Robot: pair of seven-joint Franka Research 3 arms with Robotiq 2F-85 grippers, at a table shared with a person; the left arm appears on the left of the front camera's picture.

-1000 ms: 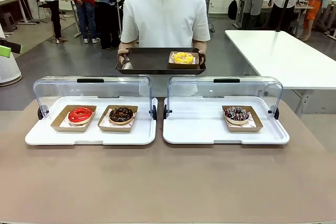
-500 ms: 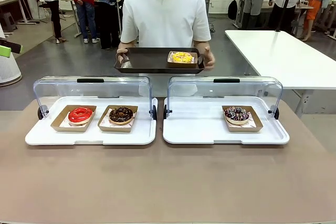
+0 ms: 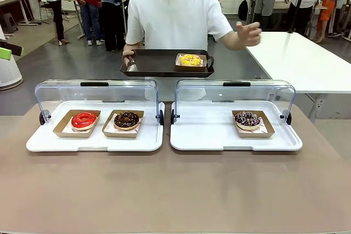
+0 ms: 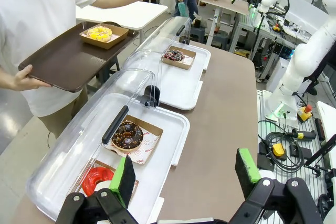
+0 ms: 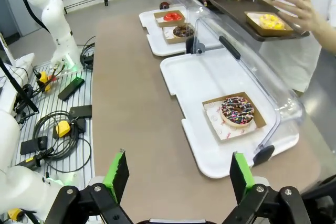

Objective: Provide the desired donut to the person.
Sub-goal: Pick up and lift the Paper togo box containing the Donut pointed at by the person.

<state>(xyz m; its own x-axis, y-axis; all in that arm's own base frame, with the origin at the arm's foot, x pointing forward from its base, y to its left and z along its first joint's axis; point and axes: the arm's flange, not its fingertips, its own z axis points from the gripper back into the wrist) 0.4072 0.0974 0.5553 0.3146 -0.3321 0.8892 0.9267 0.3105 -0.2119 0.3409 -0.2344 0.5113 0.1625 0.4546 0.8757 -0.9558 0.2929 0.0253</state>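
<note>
Both the left gripper [image 4: 185,174] and right gripper [image 5: 178,174] gape, empty. The sprinkled donut [image 5: 237,110], perhaps the wanted one, sits ahead-right of the right gripper: light, soft, sticky icing, so pinch its card tray [image 5: 256,109] rim

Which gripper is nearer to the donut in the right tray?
Right. The right gripper faces the sprinkled donut from close by; the left gripper is far off, nearest the red donut.
</note>
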